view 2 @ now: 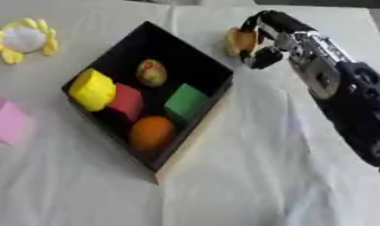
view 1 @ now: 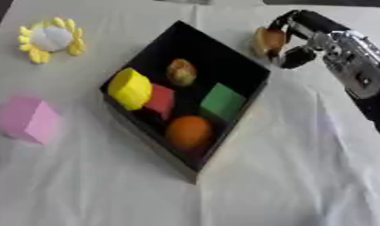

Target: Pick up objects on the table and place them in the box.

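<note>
A black box (view 1: 239,66) lies askew mid-table, holding a yellow block (view 1: 131,88), a red block (view 1: 161,100), a green block (view 1: 222,101), an orange ball (view 1: 188,131) and a small brownish round item (view 1: 180,71). My right hand (view 1: 298,42) comes in from the right, just past the box's far right corner, with fingers and thumb curled round a small orange-brown object (view 1: 268,40). On the cloth to the left sit a pink block (view 1: 29,119) and a yellow flower-shaped toy with a white centre (view 1: 51,39). My left hand is out of view.
A white cloth (view 1: 286,176) covers the table, wrinkled along the near side. My right forearm (view 1: 355,70) slants across the upper right corner.
</note>
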You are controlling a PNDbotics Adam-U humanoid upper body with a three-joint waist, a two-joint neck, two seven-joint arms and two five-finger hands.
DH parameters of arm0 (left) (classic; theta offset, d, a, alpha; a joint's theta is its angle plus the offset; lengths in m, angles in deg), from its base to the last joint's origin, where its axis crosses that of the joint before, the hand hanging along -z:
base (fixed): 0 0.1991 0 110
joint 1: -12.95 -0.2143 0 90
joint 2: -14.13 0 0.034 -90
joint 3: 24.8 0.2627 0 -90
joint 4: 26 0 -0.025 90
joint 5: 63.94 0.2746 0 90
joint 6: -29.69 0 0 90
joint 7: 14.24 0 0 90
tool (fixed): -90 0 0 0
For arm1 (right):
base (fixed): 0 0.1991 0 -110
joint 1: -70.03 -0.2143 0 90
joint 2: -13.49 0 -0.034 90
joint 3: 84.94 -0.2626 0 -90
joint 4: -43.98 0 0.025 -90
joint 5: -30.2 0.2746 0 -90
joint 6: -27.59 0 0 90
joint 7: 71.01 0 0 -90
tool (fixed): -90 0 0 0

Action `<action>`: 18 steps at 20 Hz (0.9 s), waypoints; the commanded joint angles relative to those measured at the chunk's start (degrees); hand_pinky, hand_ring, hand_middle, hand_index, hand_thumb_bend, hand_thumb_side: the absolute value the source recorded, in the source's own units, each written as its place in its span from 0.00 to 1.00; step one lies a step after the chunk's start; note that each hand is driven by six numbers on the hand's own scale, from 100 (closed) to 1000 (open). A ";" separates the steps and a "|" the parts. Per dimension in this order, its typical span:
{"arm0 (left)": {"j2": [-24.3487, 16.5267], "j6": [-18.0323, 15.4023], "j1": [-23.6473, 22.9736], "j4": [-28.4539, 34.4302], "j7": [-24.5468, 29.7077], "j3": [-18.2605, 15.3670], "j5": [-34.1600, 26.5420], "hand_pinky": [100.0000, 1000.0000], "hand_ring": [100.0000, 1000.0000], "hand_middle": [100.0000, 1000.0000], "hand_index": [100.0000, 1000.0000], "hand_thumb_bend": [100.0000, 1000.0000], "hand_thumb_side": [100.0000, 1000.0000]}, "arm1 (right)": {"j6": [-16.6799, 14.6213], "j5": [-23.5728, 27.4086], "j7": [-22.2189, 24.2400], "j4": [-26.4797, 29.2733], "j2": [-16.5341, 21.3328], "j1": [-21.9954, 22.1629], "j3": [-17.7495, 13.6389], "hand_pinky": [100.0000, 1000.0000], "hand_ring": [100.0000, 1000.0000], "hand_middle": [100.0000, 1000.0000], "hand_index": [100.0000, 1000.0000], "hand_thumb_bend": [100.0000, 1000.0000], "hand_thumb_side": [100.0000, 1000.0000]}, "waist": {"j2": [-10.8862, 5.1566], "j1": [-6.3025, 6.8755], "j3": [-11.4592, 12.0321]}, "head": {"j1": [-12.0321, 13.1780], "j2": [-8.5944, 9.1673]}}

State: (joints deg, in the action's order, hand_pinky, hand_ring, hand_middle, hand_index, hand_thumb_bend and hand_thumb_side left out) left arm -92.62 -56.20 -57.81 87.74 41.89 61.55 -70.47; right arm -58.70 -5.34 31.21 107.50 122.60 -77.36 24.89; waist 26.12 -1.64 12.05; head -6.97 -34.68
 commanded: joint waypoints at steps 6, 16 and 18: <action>-1.10 0.28 0.19 0.85 -0.26 -0.45 0.01 0.80 0.68 0.69 0.86 0.00 0.56 | 2.72 7.33 2.97 10.16 4.77 -0.10 -0.55 0.72 0.51 0.32 0.36 0.00 0.02 | -1.97 0.76 -0.98 | 0.65 -0.04; -1.84 0.28 0.02 0.79 -0.19 -0.43 0.25 0.80 0.68 0.69 0.86 0.00 0.56 | 9.78 16.63 8.21 32.09 11.23 0.42 -1.10 0.72 0.49 0.31 0.35 0.00 0.01 | -3.96 0.18 -2.09 | 1.40 -0.94; -1.94 0.27 0.21 0.78 -0.05 -0.29 0.24 0.80 0.68 0.69 0.86 0.00 0.56 | 11.07 19.44 10.03 36.75 11.72 0.25 -0.08 0.72 0.49 0.31 0.35 0.00 0.01 | -4.27 0.07 -2.22 | 1.38 -1.00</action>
State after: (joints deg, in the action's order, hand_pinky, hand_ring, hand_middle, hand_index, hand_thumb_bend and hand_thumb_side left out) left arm -92.69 -55.96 -58.13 87.74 41.72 61.55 -70.46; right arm -48.42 12.36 40.42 140.78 132.10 -76.15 25.15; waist 24.19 -1.65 9.87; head -5.71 -35.57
